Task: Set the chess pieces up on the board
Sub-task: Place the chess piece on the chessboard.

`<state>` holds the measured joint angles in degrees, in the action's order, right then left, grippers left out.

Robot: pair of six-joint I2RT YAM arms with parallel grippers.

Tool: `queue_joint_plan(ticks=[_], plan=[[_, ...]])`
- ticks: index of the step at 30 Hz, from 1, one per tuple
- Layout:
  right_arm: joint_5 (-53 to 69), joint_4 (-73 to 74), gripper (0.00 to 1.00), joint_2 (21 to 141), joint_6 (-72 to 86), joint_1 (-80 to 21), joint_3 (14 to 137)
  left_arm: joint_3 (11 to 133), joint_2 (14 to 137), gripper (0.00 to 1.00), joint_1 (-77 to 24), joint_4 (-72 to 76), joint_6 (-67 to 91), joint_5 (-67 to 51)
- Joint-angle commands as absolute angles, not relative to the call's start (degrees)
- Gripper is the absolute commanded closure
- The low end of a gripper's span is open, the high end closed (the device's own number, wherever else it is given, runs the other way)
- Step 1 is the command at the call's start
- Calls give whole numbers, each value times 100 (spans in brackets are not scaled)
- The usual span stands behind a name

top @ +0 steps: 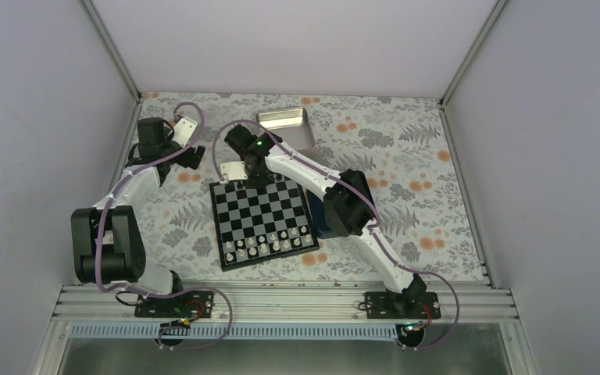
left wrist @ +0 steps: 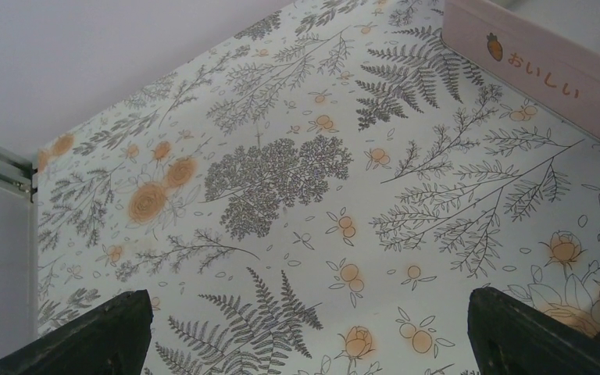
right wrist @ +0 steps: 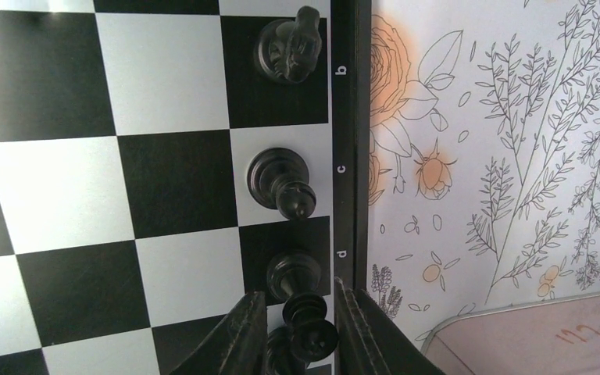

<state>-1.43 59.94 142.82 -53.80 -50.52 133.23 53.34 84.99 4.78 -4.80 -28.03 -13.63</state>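
The board (top: pixel 259 211) lies in the middle of the table, with cream-white chessmen (top: pixel 269 244) filling its two near rows. In the right wrist view, black chess pieces stand along the far edge of the board (right wrist: pixel 164 70): a knight (right wrist: pixel 291 48) by "b", a bishop (right wrist: pixel 281 181) by "c", and a taller piece (right wrist: pixel 293 273) upright on "d". My right gripper (right wrist: pixel 298 305) straddles that taller piece with its fingers parted and a gap on the left side. Another black piece (right wrist: pixel 281 353) shows partly below it. My left gripper (left wrist: pixel 308 305) hangs wide open over bare tablecloth, left of the board.
A shiny metal tin (top: pixel 285 127) sits behind the board; its pink side (left wrist: pixel 547 70) shows in the left wrist view and its corner (right wrist: pixel 531 336) lies close to my right fingers. A dark blue box (top: pixel 319 226) is mostly hidden under the right arm.
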Motion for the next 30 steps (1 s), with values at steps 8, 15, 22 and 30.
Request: queue_joint_plan(ticks=[8, 15, 22, 30], plan=[[-2, 5911, 70, 14233, -5396, -5015, 13332, 5306, 8363, 0, 538, -350, -2821, -1480], [-127, 5769, 62, 14029, -5351, -5007, 13219, 5384, 8399, 0, 542, -376, -2831, -1463], [-112, 5658, 52, 13218, -5101, -4788, 13072, 5504, 8401, 0, 548, -400, -2825, -1426], [465, 6370, 49, 11608, -5034, -3555, 11727, 5862, 8578, 0, 520, -533, -2904, -1412]])
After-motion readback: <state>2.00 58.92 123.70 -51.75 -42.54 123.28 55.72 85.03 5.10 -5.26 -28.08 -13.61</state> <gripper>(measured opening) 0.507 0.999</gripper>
